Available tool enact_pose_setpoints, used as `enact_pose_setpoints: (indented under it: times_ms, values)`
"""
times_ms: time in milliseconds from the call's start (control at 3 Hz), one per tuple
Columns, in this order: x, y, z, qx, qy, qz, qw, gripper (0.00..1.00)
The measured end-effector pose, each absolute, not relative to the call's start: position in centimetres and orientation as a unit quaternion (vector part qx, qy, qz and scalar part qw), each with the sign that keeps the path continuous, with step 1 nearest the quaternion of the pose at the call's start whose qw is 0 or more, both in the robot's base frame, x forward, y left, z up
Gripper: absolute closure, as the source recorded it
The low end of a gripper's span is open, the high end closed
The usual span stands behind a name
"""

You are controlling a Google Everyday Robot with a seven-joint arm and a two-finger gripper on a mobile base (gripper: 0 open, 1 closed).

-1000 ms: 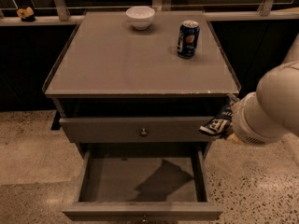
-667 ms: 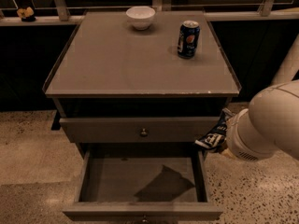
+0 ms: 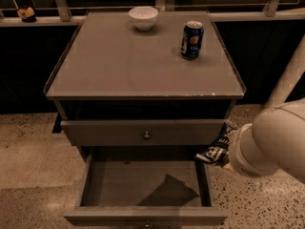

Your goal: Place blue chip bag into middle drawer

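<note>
Carrying step: the blue chip bag (image 3: pixel 215 149) hangs at the hand (image 3: pixel 226 160), above the open middle drawer (image 3: pixel 143 182) at its right wall. I cannot tell the grip. Next, probably: move left, lower, release.

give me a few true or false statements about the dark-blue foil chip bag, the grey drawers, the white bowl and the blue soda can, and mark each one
1. The crumpled dark-blue foil chip bag lies on the floor of the open grey middle drawer. False: it hangs at the gripper, at the drawer's right wall, not yet inside.
2. The middle drawer is pulled out. True.
3. The upright blue soda can stands inside the middle drawer. False: it stands on the grey cabinet top, right of the round white bowl.
4. The grey knobbed upper drawer is pushed in. True.
</note>
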State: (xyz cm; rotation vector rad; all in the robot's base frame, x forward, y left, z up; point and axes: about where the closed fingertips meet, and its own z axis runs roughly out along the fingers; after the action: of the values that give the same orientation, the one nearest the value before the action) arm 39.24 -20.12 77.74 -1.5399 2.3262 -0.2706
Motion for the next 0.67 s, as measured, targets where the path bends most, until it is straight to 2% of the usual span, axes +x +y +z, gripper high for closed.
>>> enact_pose_setpoints:
  times_ms: [667]
  values:
    - [33.4,-16.7,69.3,-0.542,0.822,-0.065,0.161,1.00]
